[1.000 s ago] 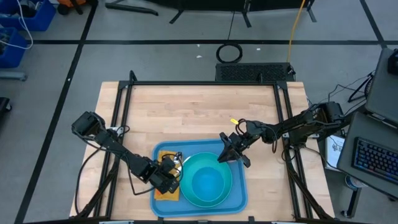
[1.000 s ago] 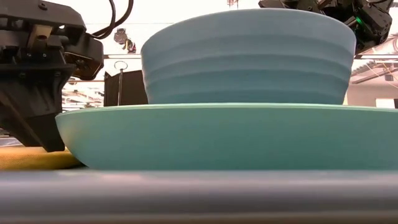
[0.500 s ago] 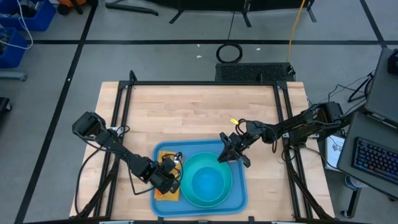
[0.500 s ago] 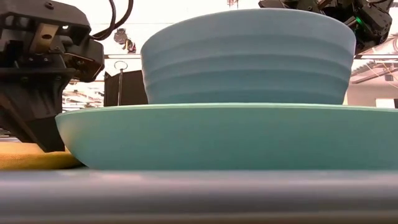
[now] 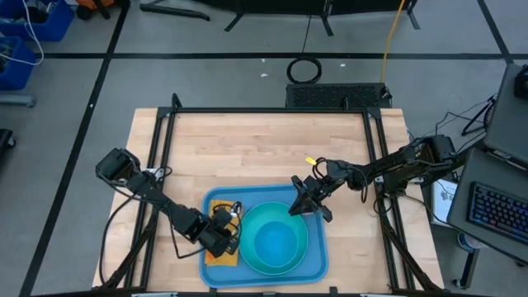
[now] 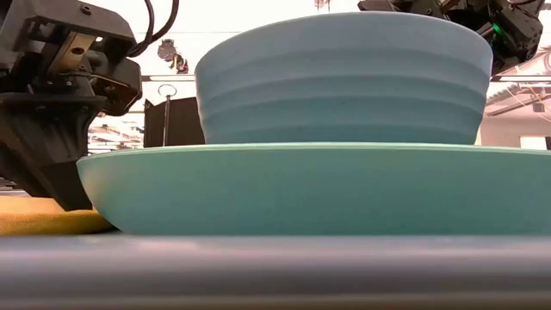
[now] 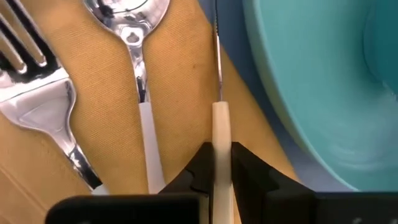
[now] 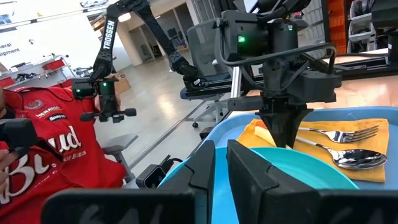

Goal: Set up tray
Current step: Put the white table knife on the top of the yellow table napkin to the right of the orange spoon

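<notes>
High view: tray at the near edge of the bench, already carrying plate with bowl stacked in it, and napkin just beside the plate on the tray's left.

Left wrist view: fork and spoon laid side by side on the napkin; knife between spoon and plate rim, its pale handle pinched between the left gripper's fingers, narrow and clamped on it. Blade apparently down on the napkin, though contact not certain.

Right gripper hovering at the plate's far right rim, fingers nearly together, holding nothing visible.

Low view: bowl sitting level in the plate, left gripper down at the napkin beside it.

Judgement: nearly finished. Plate, bowl, napkin, fork and spoon placed; knife in position but not released. Left to do, probably: open the fingers, lift clear without dragging the knife, pull both arms back. No cup or other item visible on the bench.
</notes>
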